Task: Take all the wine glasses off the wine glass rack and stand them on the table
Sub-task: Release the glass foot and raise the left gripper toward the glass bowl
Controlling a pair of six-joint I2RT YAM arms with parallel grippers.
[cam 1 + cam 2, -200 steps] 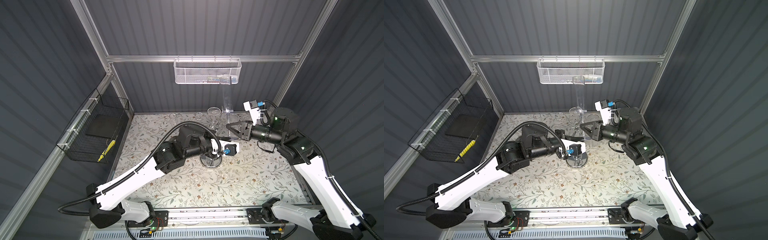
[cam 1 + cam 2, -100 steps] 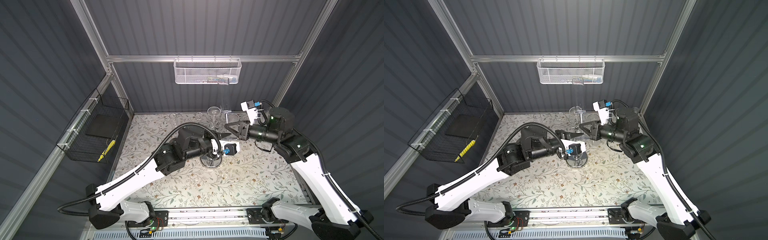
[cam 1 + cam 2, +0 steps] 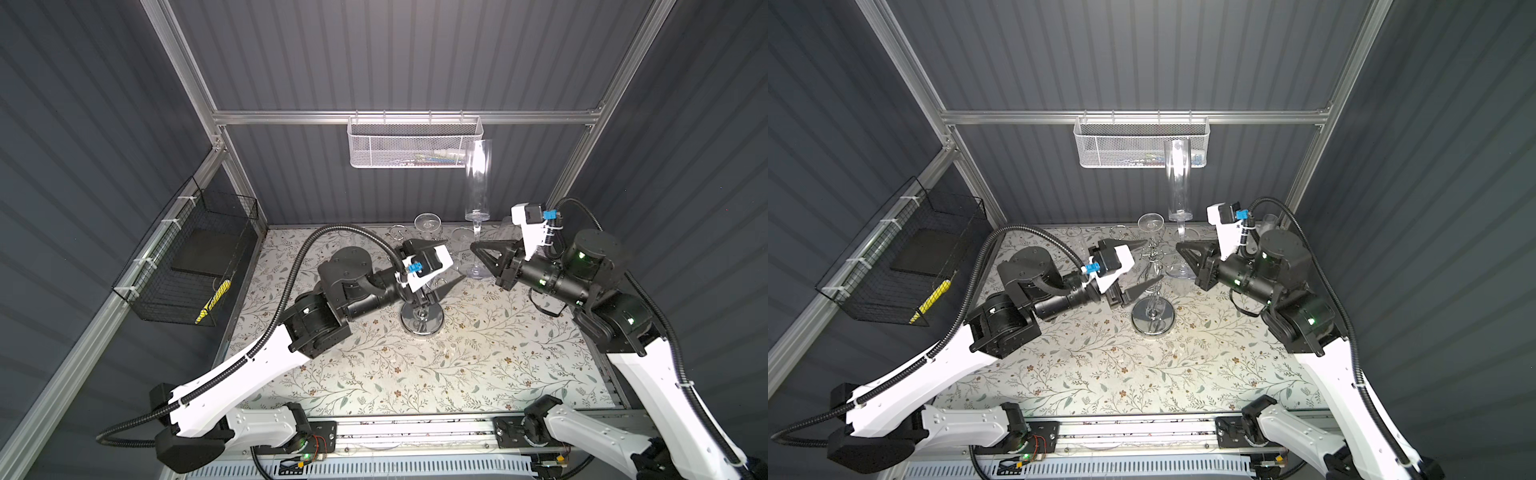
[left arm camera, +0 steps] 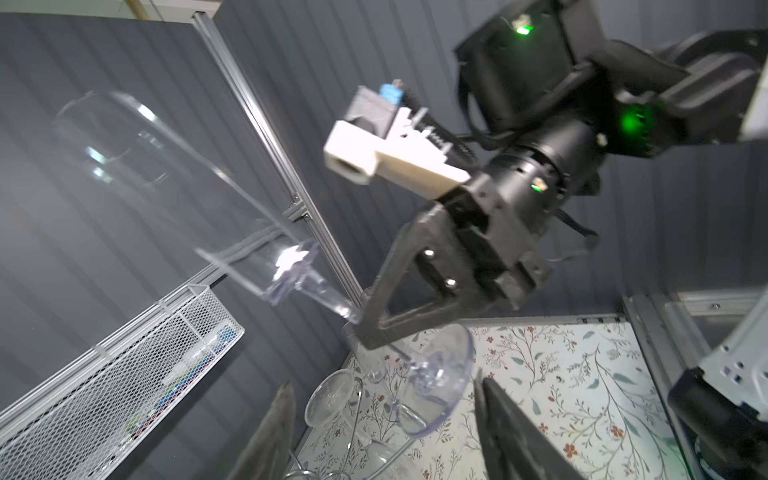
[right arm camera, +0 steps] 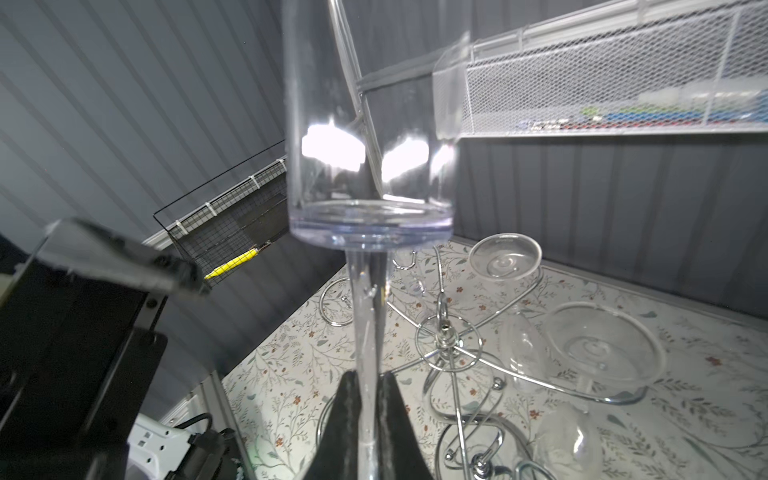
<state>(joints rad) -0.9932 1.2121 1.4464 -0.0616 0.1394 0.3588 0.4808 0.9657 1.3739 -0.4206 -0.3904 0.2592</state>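
- On the left gripper (image 3: 1154,259), the fingers, pinched together a second earlier at the stem of the wine glass rack (image 3: 1153,322), stood apart, flanking it.
- The right gripper (image 3: 476,249) stayed clamped on the stem of the wine glass (image 3: 478,183), upright, off the rack, just beside it.
- The white mesh basket (image 3: 386,145) held small coloured items; the black wire basket (image 3: 183,266) held a yellow item (image 3: 214,297).

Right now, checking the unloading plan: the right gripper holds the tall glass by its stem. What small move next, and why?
Probably hold the tall wine glass up with the right gripper while the left gripper comes to take it. The right one is shut on the stem, the glass stands upright and looks clear of the wine glass rack, and the left gripper is open beside the rack.
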